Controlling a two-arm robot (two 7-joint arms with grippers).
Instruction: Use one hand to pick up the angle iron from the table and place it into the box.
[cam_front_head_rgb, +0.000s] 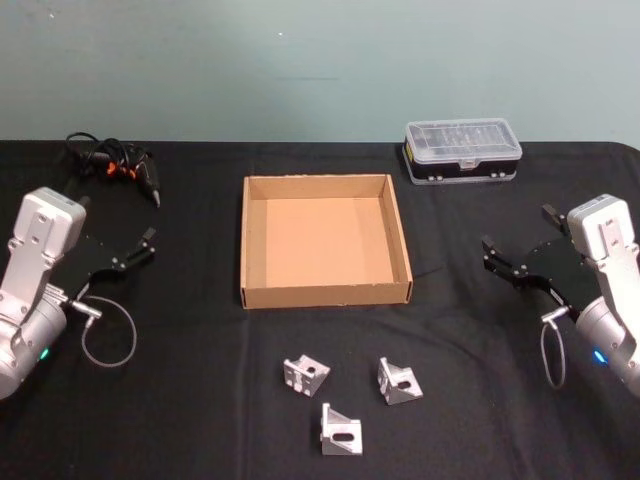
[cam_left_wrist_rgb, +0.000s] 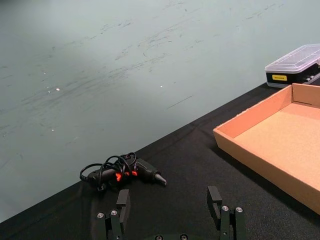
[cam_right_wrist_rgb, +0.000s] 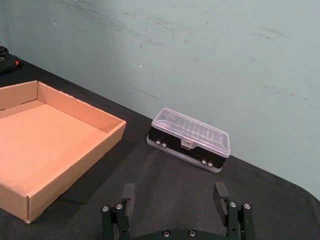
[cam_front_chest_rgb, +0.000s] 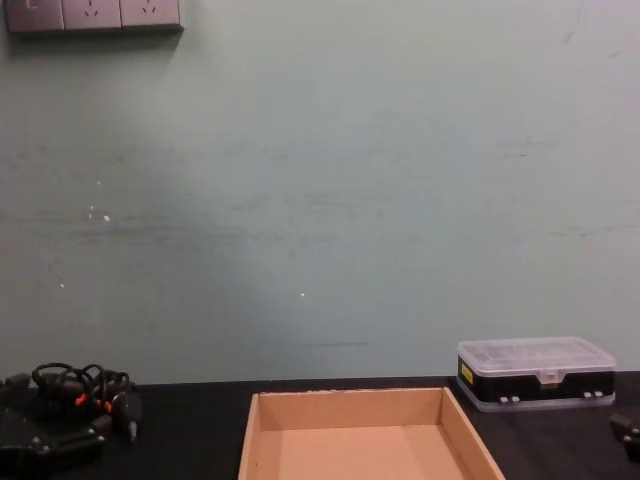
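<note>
Three silver angle irons lie on the black table (cam_front_head_rgb: 180, 420) in front of the box: one at the left (cam_front_head_rgb: 305, 375), one at the right (cam_front_head_rgb: 398, 381), one nearest me (cam_front_head_rgb: 340, 428). The tan cardboard box (cam_front_head_rgb: 325, 292) stands empty mid-table; its wall also shows in the left wrist view (cam_left_wrist_rgb: 260, 162), the right wrist view (cam_right_wrist_rgb: 75, 150) and the chest view (cam_front_chest_rgb: 345, 402). My left gripper (cam_front_head_rgb: 148, 245) hovers open at the left side, its fingers (cam_left_wrist_rgb: 123, 204) apart with nothing between. My right gripper (cam_front_head_rgb: 498, 257) hovers open at the right, fingers (cam_right_wrist_rgb: 220, 196) spread, holding nothing.
A clear-lidded plastic case (cam_front_head_rgb: 462, 151) with a black base stands at the back right. A black tool with orange marks and a coiled cord (cam_front_head_rgb: 118, 167) lies at the back left. A teal wall runs behind the table's far edge.
</note>
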